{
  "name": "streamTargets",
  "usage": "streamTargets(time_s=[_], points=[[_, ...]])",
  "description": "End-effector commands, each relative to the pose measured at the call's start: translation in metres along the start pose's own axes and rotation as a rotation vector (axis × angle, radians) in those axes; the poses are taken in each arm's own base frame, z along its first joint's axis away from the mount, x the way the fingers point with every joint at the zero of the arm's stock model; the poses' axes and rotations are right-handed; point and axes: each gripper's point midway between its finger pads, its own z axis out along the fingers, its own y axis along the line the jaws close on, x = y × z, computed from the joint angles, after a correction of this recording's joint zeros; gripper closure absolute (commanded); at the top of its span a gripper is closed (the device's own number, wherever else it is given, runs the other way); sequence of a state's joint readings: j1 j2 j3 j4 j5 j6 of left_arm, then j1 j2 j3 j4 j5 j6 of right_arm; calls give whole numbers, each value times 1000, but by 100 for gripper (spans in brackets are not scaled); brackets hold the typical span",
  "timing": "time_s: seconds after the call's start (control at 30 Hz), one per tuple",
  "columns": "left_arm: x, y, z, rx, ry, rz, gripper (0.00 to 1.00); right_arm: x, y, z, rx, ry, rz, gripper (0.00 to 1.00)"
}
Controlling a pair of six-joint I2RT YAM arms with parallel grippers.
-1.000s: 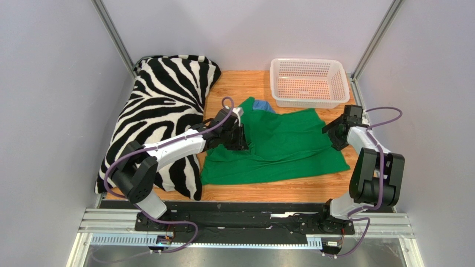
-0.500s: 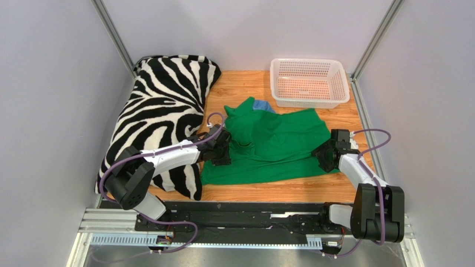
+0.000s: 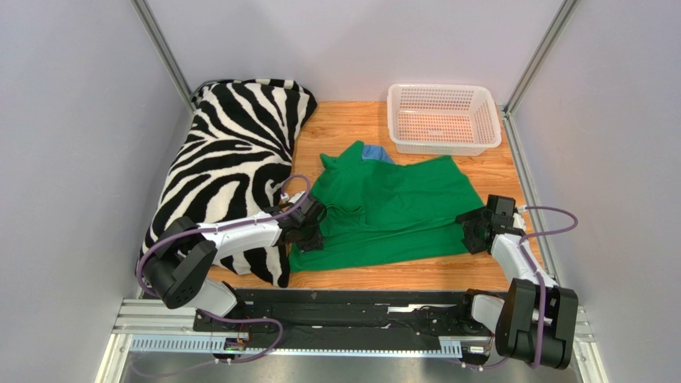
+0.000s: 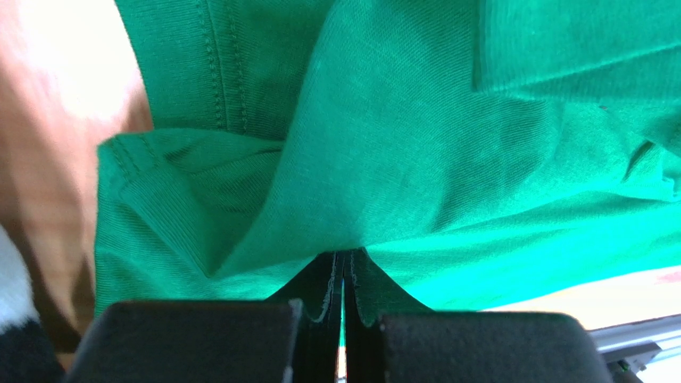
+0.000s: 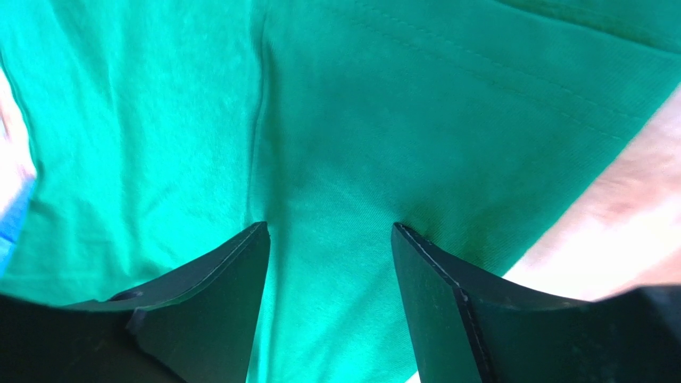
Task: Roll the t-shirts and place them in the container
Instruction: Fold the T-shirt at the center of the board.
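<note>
Both arms have pulled back toward 6 o'clock, with the shirt (image 3: 396, 211) still at mid-table. The left gripper (image 3: 308, 229) pinches its 9 o'clock edge; the right gripper (image 3: 477, 231) hangs parted over the 3 o'clock edge, holding nothing. The shirt lies creased, and I judge no roll begun

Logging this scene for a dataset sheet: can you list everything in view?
t-shirt: one, bright green, crumpled mid-table.
pillow: one, black-and-white zebra stripes, left side.
basket: one, white, far right corner.
blue cloth: one, blue, peeking from under the t-shirt's far edge.
table: one, wood-brown.
left gripper: black, shut on the t-shirt's left edge.
right gripper: black, open over the t-shirt's right edge.
</note>
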State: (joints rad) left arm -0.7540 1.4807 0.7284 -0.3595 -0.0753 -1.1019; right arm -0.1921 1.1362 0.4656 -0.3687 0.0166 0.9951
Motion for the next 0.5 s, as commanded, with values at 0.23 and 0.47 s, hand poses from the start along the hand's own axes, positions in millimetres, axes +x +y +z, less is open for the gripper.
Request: streamTargets(time_s=[0.23, 0.47], points=[[53, 34, -12, -123, 87, 57, 100, 23, -87, -27, 224, 38, 78, 29], [-8, -28, -59, 31, -82, 259, 88, -8, 9, -58, -61, -23, -142, 28]])
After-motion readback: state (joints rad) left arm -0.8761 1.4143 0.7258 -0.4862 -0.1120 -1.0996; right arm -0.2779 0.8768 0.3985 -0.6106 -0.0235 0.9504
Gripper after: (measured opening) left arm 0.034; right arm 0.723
